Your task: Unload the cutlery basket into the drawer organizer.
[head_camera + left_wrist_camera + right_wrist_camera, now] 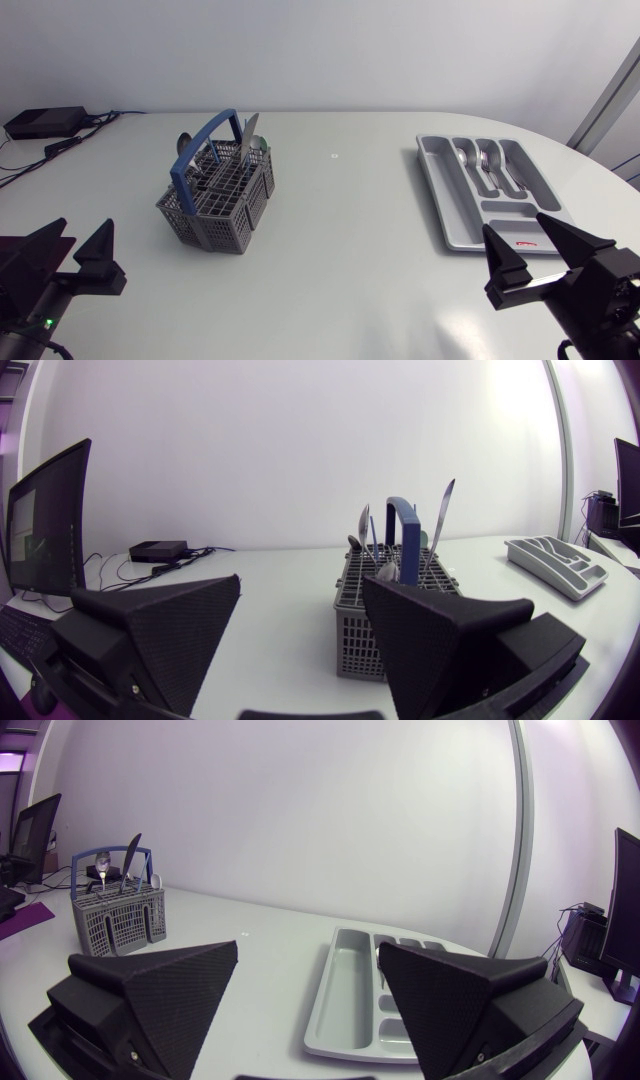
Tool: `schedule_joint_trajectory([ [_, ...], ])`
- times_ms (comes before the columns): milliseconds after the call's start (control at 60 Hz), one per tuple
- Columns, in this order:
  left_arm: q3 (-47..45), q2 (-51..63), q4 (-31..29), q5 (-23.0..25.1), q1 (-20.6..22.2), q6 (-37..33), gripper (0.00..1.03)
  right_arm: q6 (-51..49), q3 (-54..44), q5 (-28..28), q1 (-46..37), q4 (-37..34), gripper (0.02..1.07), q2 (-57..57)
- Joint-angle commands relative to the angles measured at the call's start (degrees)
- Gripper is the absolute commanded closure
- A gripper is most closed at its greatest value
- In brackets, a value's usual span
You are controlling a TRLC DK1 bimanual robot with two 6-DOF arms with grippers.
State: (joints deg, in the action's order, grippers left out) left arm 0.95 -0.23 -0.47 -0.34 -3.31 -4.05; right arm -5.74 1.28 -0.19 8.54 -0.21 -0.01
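Observation:
A grey cutlery basket [220, 192] with a blue handle [207, 142] stands left of the table's middle, holding several upright pieces, among them a knife [248, 134]. The grey drawer organizer [448, 210] lies at the right with a few pieces of cutlery [481, 166] in its far compartments. My left gripper [68, 255] rests open near the front left edge, well short of the basket [392, 605], which stands ahead of it. My right gripper [540, 250] rests open at the front right, just in front of the organizer [345, 995]; the basket [117, 915] is far off.
A small black box [45, 122] with cables sits at the table's far left corner. A small round mark [335, 155] lies on the white tabletop between basket and organizer.

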Motion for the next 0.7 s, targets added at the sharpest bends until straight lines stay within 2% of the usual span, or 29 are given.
schedule_joint_trajectory([
  [0,-0.9,-0.6,-0.2,0.1,-0.8,1.6,0.04,1.3,-1.3,-0.1,-0.3,-0.2,0.06,-0.3],
  [467,-0.7,-0.6,0.9,0.1,-1.3,1.3,0.04,1.3,-1.3,0.2,0.3,0.4,0.06,-0.4],
  [683,3.5,-0.5,1.5,0.1,-2.0,1.0,0.05,1.1,1.4,0.3,1.5,0.4,0.06,-0.2],
])
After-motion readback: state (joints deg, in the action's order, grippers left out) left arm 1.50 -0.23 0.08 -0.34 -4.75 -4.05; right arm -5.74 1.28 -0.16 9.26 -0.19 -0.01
